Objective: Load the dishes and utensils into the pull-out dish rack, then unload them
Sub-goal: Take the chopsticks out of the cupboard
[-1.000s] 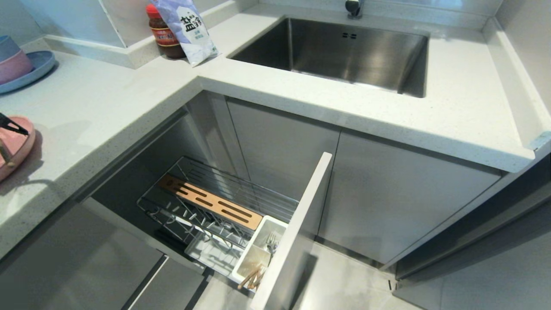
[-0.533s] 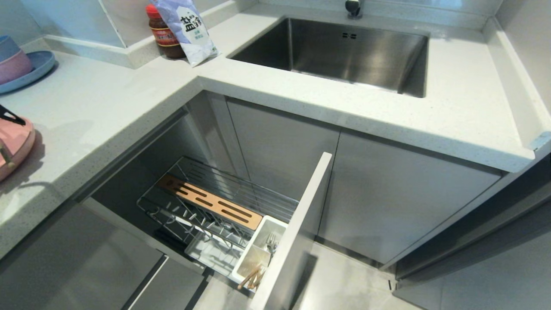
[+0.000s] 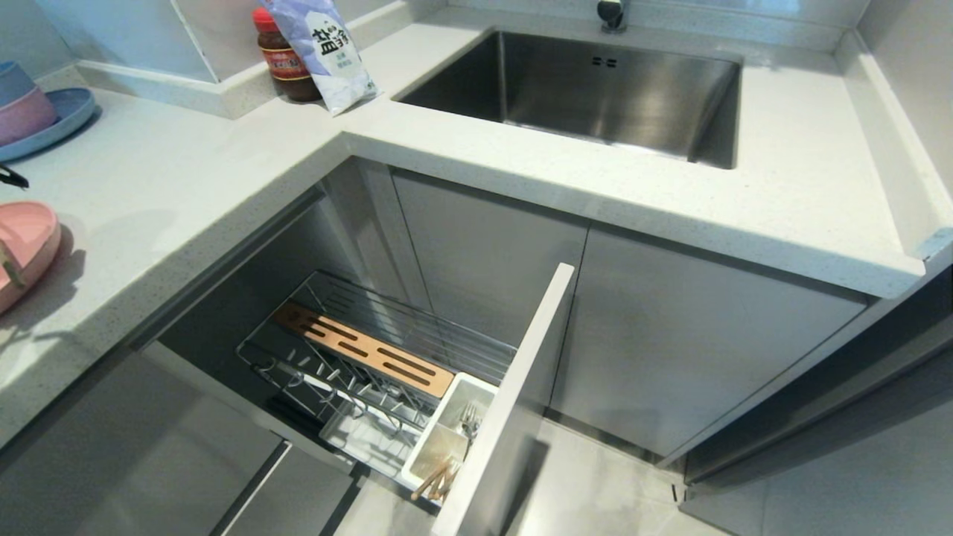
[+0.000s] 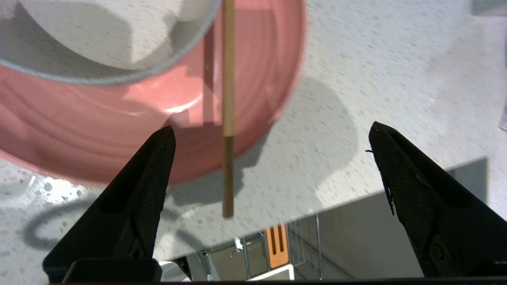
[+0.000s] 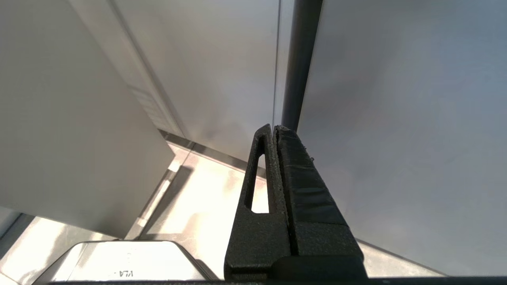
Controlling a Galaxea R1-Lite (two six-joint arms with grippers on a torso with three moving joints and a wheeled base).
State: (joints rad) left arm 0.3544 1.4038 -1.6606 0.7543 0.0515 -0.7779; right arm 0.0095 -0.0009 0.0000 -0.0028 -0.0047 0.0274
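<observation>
Now, scene status:
left gripper (image 4: 271, 134): over the desk (image 3: 186, 179) at its left end, above the pink plate; jaws spread wide, nothing between them; only a black tip shows at the left edge of the head view.
right gripper (image 5: 275, 128): parked low beside grey cabinet fronts and a dark post; jaws pressed together, empty.
pink plate (image 4: 138, 118): large, round, flat, salmon-pink with faint concentric rings; lies on the desk, cut off by the left edge of the head view.
bowl (image 4: 99, 43): cream-white, speckled, grey rim; sits on the pink plate; only part of it in the left wrist view.
chopstick (image 4: 227, 107): one slim light wooden stick lying across the plate, one end sticking out past the plate's rim over the desk; apart from both jaws.
dish rack (image 3: 380, 357): chrome wire basket, pulled out below the desk; slotted wooden strip (image 3: 365, 357) along it, plate prongs (image 3: 335, 380) bare, pale panel front (image 3: 514, 402) at the near end.
cutlery holder (image 3: 447, 439): white plastic, against the panel front; silver fork (image 3: 469, 420) stands in the far compartment, light wooden chopstick ends (image 3: 438, 480) in the near one; how many sticks, cannot tell.
sink (image 3: 707, 89): steel, set in the desk at the back.
sauce jar (image 3: 283, 59) and white bag (image 3: 320, 45): touching, at the back corner.
stacked bowls (image 3: 22, 104): blue over pink on a blue plate (image 3: 67, 119), far left.
</observation>
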